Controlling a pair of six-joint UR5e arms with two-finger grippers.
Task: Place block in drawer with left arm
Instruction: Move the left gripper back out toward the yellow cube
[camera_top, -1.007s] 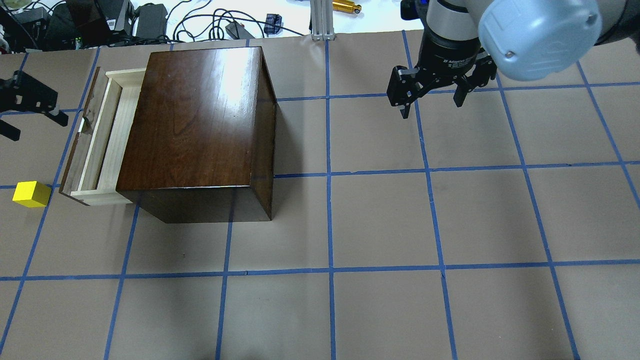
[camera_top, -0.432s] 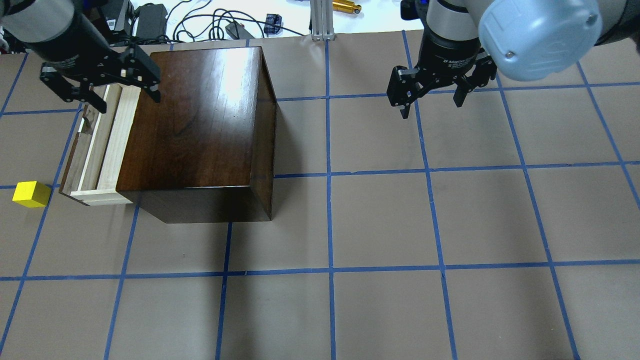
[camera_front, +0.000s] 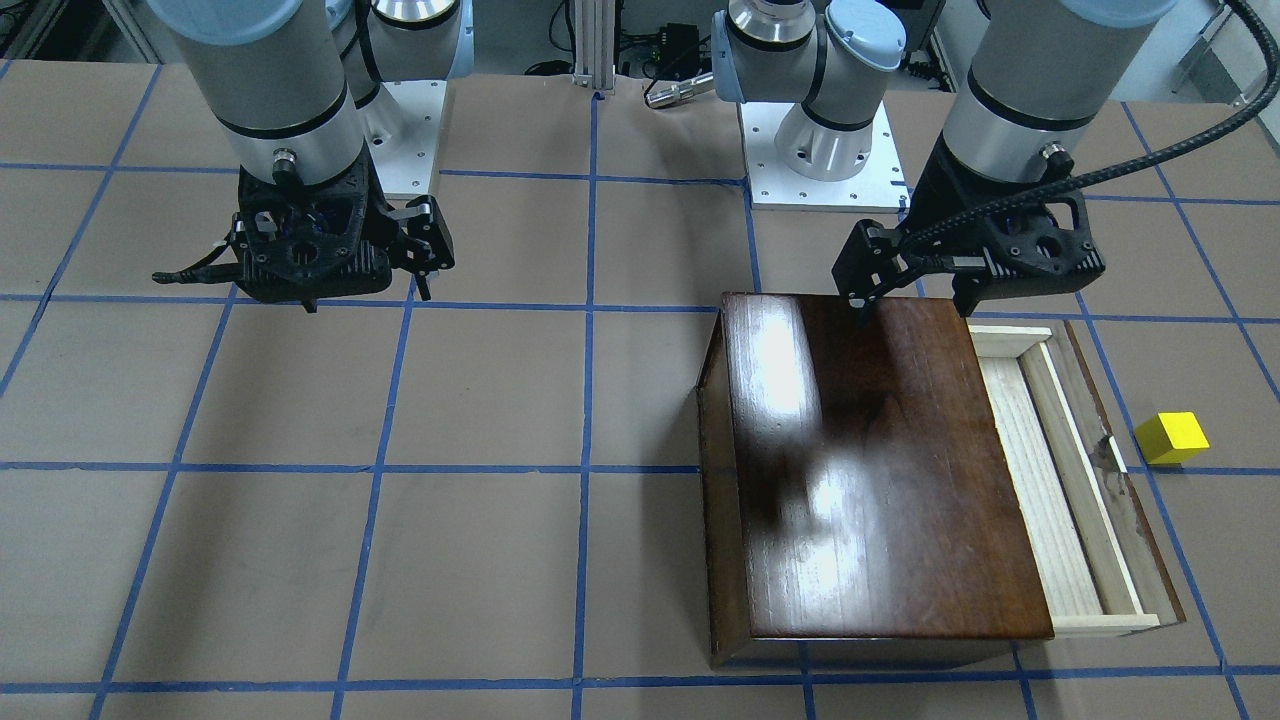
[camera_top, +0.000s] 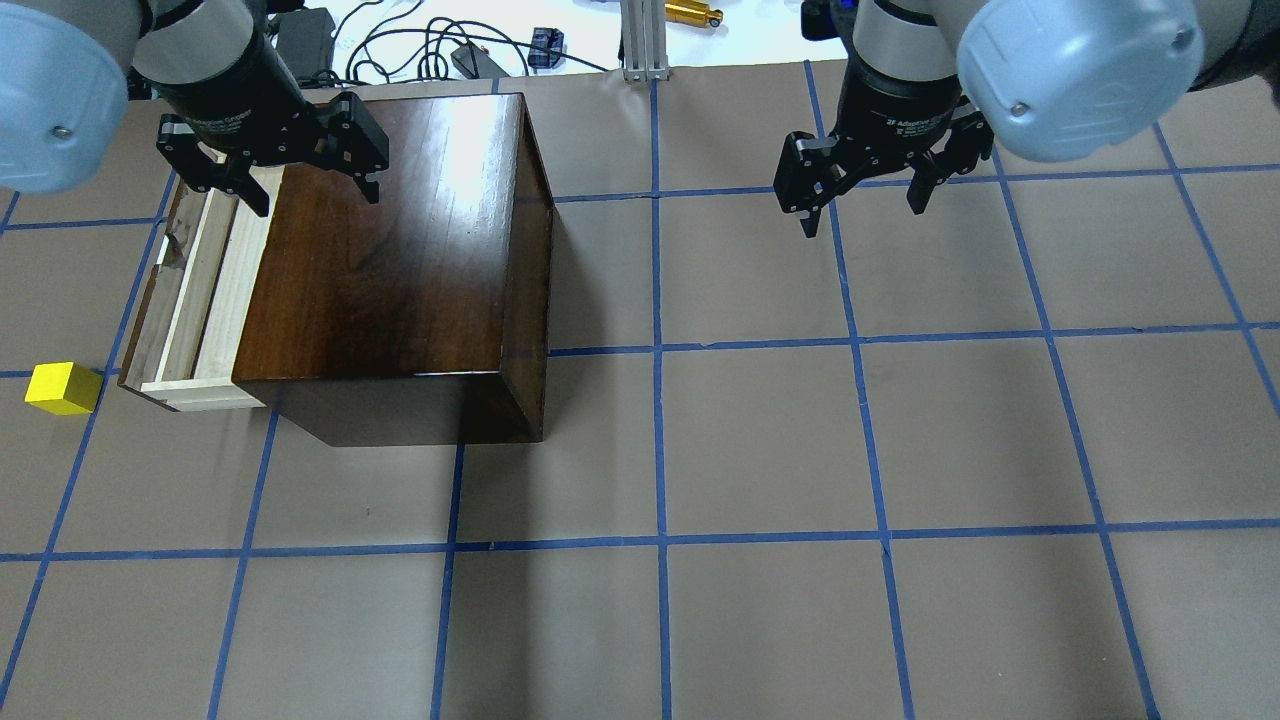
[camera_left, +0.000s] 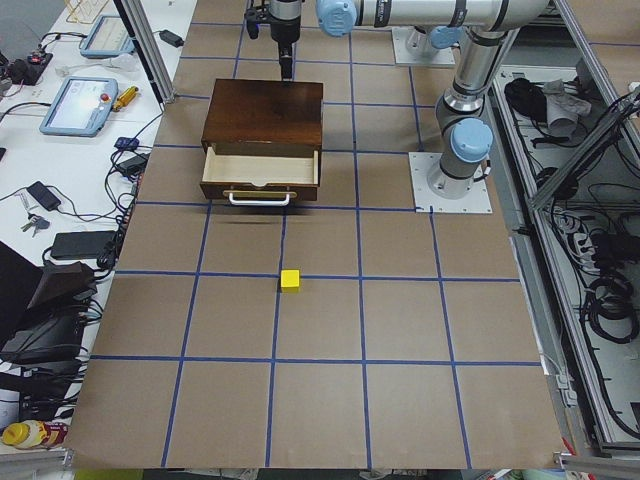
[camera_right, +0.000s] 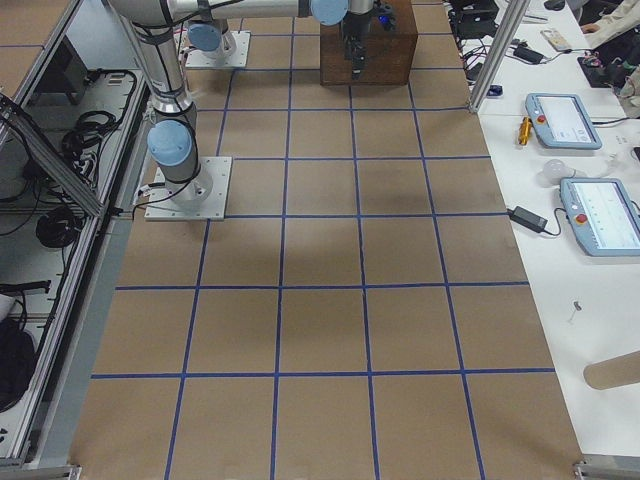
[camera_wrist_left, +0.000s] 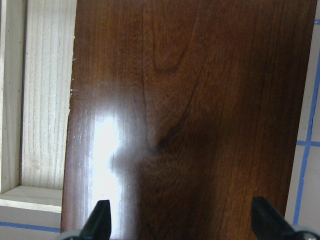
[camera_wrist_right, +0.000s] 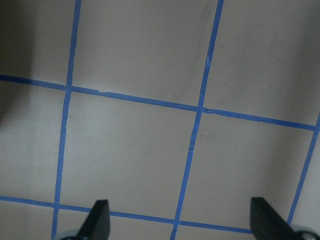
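Note:
The yellow block (camera_top: 62, 388) lies on the table mat, left of the open drawer; it also shows in the front view (camera_front: 1172, 437) and the left side view (camera_left: 290, 281). The drawer (camera_top: 200, 290) is pulled out of the dark wooden box (camera_top: 390, 240) and holds nothing; its pale tray (camera_front: 1040, 480) and dark front panel (camera_front: 1125, 500) are in sight. My left gripper (camera_top: 315, 195) is open and empty, hovering over the box's far left top edge, well away from the block. Its wrist view shows the box top (camera_wrist_left: 185, 110) and the drawer tray (camera_wrist_left: 47, 100). My right gripper (camera_top: 865, 215) is open and empty over the mat.
Cables, power bricks and a gold tool (camera_top: 693, 13) lie beyond the mat's far edge. An aluminium post (camera_top: 640, 40) stands at the back centre. Blue tape lines grid the brown mat (camera_top: 760, 440). The right wrist view shows only mat (camera_wrist_right: 140, 150).
My left gripper has swung in from the left edge to above the box's far left top, moving right. The block, drawer and right arm have not moved.

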